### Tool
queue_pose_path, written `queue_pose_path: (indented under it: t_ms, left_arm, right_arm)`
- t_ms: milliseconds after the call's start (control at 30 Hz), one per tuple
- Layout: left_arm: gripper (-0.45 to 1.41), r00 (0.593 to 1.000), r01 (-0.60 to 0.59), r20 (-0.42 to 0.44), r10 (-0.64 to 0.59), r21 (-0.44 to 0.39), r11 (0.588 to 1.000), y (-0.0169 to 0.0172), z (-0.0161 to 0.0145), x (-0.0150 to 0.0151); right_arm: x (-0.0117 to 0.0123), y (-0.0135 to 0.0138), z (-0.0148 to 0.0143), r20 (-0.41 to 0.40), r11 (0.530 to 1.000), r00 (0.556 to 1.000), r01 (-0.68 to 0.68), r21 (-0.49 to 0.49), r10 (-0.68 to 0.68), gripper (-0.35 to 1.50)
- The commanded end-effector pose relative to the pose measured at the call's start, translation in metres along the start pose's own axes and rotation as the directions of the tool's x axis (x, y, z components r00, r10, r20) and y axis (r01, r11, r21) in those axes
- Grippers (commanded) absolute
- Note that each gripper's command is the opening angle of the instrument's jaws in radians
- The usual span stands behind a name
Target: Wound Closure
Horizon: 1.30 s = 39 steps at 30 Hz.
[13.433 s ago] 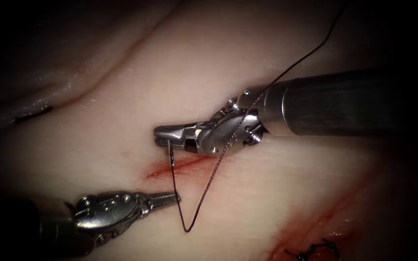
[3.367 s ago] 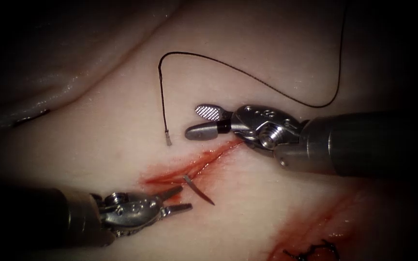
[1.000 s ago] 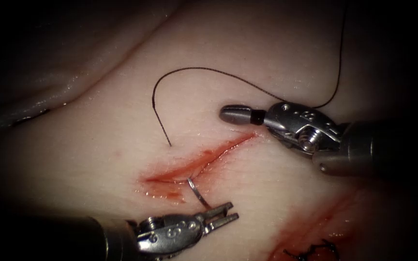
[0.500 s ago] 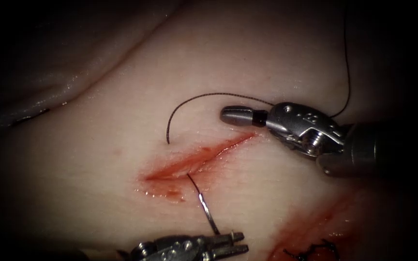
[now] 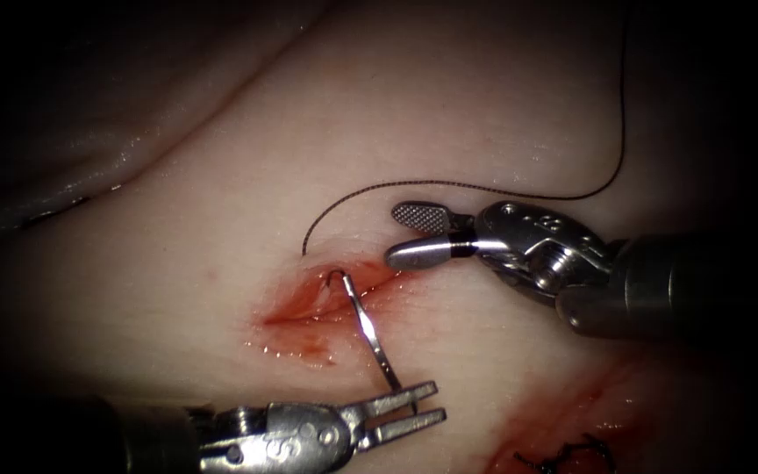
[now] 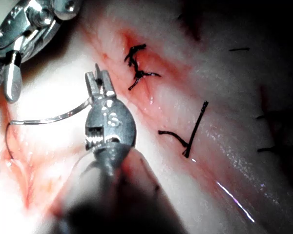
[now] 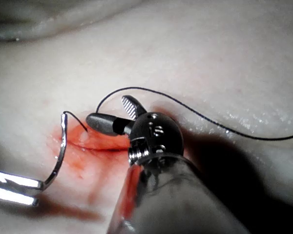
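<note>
Left tool [image 5: 414,405] clamped on needle [image 5: 364,327] tip, right tool [image 5: 414,235] agape, empty.

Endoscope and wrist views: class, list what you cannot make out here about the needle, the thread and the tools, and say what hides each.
- needle tip: endoscope view, hidden between the jaws of the left tool.
- thread: its far end runs off the top edge in the endoscope view.
- Thread's path under the tissue: buried beside the cut.
- right tool: jaws open, holding nothing; its shaft is lost in the dark edge.
- old stitches: endoscope view, knots too small to read.
</note>
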Motion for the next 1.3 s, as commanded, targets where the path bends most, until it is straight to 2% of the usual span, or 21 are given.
queue_pose_path:
  t_ms: [33, 67, 133, 200, 233, 267, 333, 400, 433, 500, 733, 867, 1000, 1167, 1200, 1233, 1300]
  left_arm:
    - [-0.45, 1.000, -0.022, 0.014, 0.021, 0.014, 1.000, 0.0003, 0.0003, -0.0004]
    - [-0.45, 0.999, -0.040, 0.023, 0.039, 0.025, 0.999, 0.0001, 0.0001, -0.0003]
    - [-0.45, 0.997, -0.073, 0.039, 0.071, 0.042, 0.996, -0.0003, -0.0003, 0.0000]
    - [-0.45, 0.993, -0.108, 0.060, 0.104, 0.059, 0.992, -0.0009, -0.0006, 0.0006]
    - [-0.45, 0.991, -0.120, 0.068, 0.116, 0.065, 0.991, -0.0011, -0.0007, 0.0009]
    - [-0.45, 0.987, -0.142, 0.080, 0.137, 0.070, 0.987, -0.0015, -0.0008, 0.0013]
    - [-0.45, 0.983, -0.167, 0.092, 0.160, 0.078, 0.983, -0.0019, -0.0010, 0.0020]
    - [-0.45, 0.978, -0.192, 0.096, 0.184, 0.088, 0.977, -0.0025, -0.0011, 0.0026]
    - [-0.45, 0.977, -0.201, 0.098, 0.192, 0.091, 0.975, -0.0027, -0.0011, 0.0027]
    - [-0.45, 0.973, -0.213, 0.106, 0.203, 0.092, 0.973, -0.0032, -0.0011, 0.0030]
    - [-0.45, 0.956, -0.279, 0.125, 0.267, 0.089, 0.956, -0.0047, -0.0007, 0.0031]
    - [-0.45, 0.946, -0.310, 0.133, 0.296, 0.094, 0.946, -0.0049, -0.0003, 0.0026]
    - [-0.45, 0.932, -0.356, 0.099, 0.349, 0.059, 0.933, -0.0041, 0.0002, 0.0013]
    - [-0.45, 0.877, -0.477, 0.070, 0.476, 0.000, 0.879, -0.0029, 0.0010, -0.0005]
    - [-0.45, 0.866, -0.496, 0.064, 0.496, -0.010, 0.868, -0.0027, 0.0011, -0.0008]
    - [-0.45, 0.839, -0.538, 0.061, 0.540, -0.045, 0.841, -0.0023, 0.0015, -0.0015]
    - [-0.45, 0.821, -0.564, 0.058, 0.567, -0.064, 0.823, -0.0021, 0.0019, -0.0020]
  right_arm:
    - [-0.0002, 0.0002, 0.0008, -0.010, 1.000, 1.000, -0.017, 0.005, 0.017, 0.93]
    - [-0.0001, 0.0002, 0.0007, -0.015, 1.000, 1.000, -0.024, 0.007, 0.024, 0.93]
    - [0.0000, 0.0003, 0.0005, -0.016, 1.000, 1.000, -0.025, 0.011, 0.026, 0.73]
    - [0.0001, 0.0003, 0.0003, -0.015, 1.000, 1.000, -0.026, 0.012, 0.026, 0.64]
    - [0.0001, 0.0003, 0.0002, -0.015, 1.000, 1.000, -0.026, 0.014, 0.026, 0.49]
    - [0.0001, 0.0003, 0.0002, -0.014, 1.000, 1.000, -0.026, 0.014, 0.026, 0.43]
    - [0.0002, 0.0003, 0.0000, -0.013, 1.000, 1.000, -0.027, 0.016, 0.027, 0.39]
    - [0.0003, 0.0003, -0.0001, -0.016, 0.999, 0.999, -0.028, 0.017, 0.028, 0.44]
    - [0.0003, 0.0004, -0.0001, -0.018, 0.999, 0.999, -0.029, 0.019, 0.029, 0.58]
    - [0.0004, 0.0004, -0.0001, -0.025, 0.999, 0.999, -0.048, 0.021, 0.048, 0.71]
    - [0.0009, 0.0002, -0.0004, -0.045, 0.994, 0.994, -0.103, 0.032, 0.104, 0.86]
    - [0.0012, 0.0002, -0.0008, -0.074, 0.993, 0.991, -0.108, 0.050, 0.112, 1.06]
    - [0.0011, 0.0001, -0.0010, -0.068, 0.990, 0.989, -0.124, 0.068, 0.129, 1.22]
    - [0.0005, -0.0001, -0.0008, -0.055, 0.985, 0.988, -0.140, 0.098, 0.146, 1.22]
    - [0.0003, -0.0002, -0.0008, -0.044, 0.983, 0.986, -0.155, 0.103, 0.160, 1.23]
    - [0.0000, -0.0005, -0.0007, -0.033, 0.979, 0.984, -0.168, 0.112, 0.173, 1.23]
    - [-0.0005, -0.0008, -0.0005, -0.008, 0.975, 0.982, -0.187, 0.123, 0.189, 1.25]
